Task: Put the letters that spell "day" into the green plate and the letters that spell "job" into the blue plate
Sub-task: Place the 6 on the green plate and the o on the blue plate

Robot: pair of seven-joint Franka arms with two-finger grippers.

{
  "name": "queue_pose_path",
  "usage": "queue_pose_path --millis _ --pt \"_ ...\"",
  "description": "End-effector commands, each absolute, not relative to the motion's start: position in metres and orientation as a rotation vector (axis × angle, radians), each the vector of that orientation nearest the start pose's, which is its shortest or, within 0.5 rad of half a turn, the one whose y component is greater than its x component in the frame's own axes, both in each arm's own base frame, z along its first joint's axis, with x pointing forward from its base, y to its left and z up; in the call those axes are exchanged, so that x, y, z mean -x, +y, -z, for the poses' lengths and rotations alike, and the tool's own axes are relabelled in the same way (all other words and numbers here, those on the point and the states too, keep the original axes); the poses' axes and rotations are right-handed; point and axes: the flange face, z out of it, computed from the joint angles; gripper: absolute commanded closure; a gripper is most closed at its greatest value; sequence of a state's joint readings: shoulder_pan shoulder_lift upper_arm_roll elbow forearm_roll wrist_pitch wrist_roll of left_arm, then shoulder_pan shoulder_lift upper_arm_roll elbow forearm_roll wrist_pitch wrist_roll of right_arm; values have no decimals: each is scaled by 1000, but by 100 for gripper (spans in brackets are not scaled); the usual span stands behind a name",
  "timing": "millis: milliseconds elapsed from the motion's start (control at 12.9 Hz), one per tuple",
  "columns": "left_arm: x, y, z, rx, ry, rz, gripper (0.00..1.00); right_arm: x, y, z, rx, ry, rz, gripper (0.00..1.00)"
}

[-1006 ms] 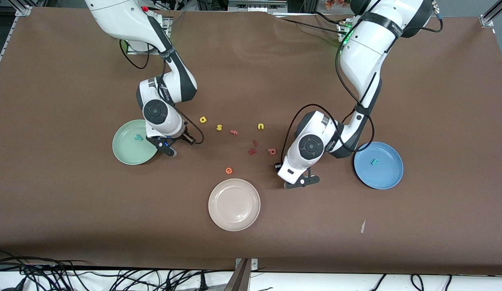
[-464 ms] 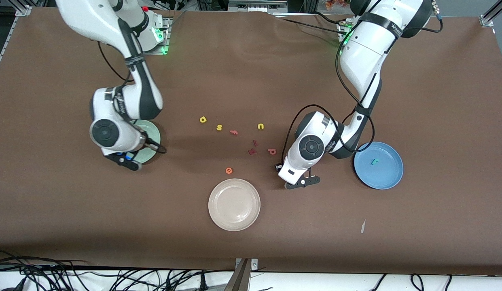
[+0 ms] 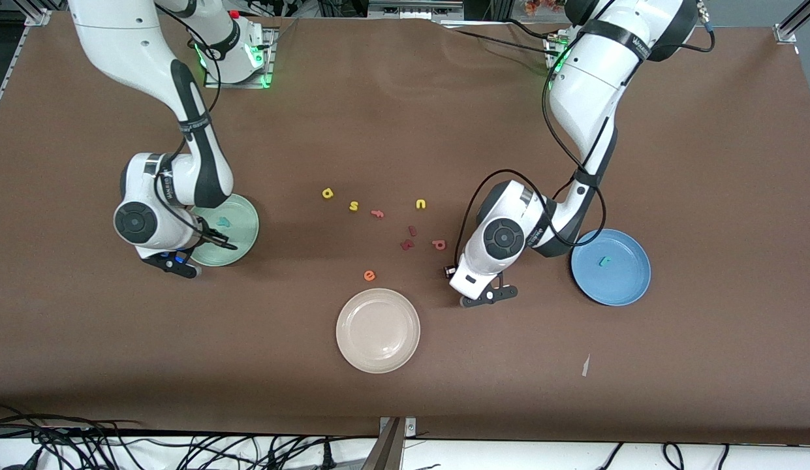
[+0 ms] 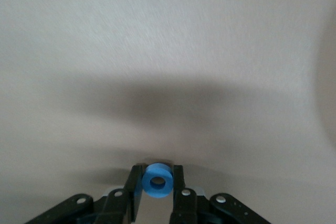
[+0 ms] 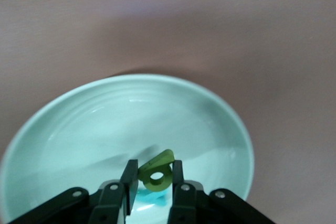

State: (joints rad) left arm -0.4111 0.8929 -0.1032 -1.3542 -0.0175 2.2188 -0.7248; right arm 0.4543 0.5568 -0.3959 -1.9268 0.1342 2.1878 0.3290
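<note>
My right gripper point(image 5: 153, 177) hangs low over the green plate point(image 3: 241, 228), shut on the olive-green "d" point(image 5: 157, 173). The teal "y" point(image 3: 224, 222) lies in that plate. Over bare table between the cream plate and the blue plate point(image 3: 623, 287), my left gripper point(image 4: 157, 182) is shut on the blue ring "o" point(image 4: 157, 180). A teal "j" point(image 3: 603, 262) rests in the blue plate. The yellow "a" point(image 3: 327, 193) and the pinkish-red "b" point(image 3: 438, 245) lie on the table among the loose letters.
A cream-white plate point(image 3: 378, 330) sits nearer the front camera than the letters. Loose on the cloth are a yellow "s" point(image 3: 354, 206), a yellow "u" point(image 3: 421, 204), an orange "e" point(image 3: 369, 275), a pink letter point(image 3: 377, 213) and two dark red letters point(image 3: 409, 238).
The right arm has swung with the "d" from beside the green plate, on the letters' side, across to the plate's edge toward its own end of the table. The left arm has hardly moved.
</note>
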Motion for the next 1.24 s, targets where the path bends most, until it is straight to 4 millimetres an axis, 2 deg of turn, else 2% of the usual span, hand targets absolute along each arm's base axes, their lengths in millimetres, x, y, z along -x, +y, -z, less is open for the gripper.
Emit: queue_pose_path --millis 0,155,232,387,541,696,851,928,1006,1083,1160 --pt "-663 -308 -223 3140 -361 -158 84 -594 49 -211 3206 508 -358 0" --pt "-675 -257 -241 3131 -227 -241 84 -592 80 -228 3180 572 -399 0" --pt "-678 -230 -248 3124 -134 -301 84 -587 105 -234 3161 625 -410 0" --pt "-686 -172 -262 3127 17 -370 84 -576 140 -239 3124 759 -425 0" --pt "-683 -118 -267 3099 162 -387 84 -560 181 -246 3082 888 -415 0" --pt "-678 -87 -261 3052 257 -404 84 -543 219 -245 3049 971 -400 0" --pt "-675 -56 -245 3029 306 -409 84 -515 258 -231 2979 1124 -330 0" --pt "-674 -48 -237 3035 331 -384 84 -500 266 -226 2949 1171 -296 0" --pt "-673 -45 -225 3041 339 -366 78 -487 265 -222 2933 1195 -272 0" --pt "-674 -44 -218 3038 343 -361 45 -473 266 -219 2931 1190 -263 1" --pt "-674 -42 -219 3038 341 -363 0 -461 270 -219 2922 1212 -262 1"
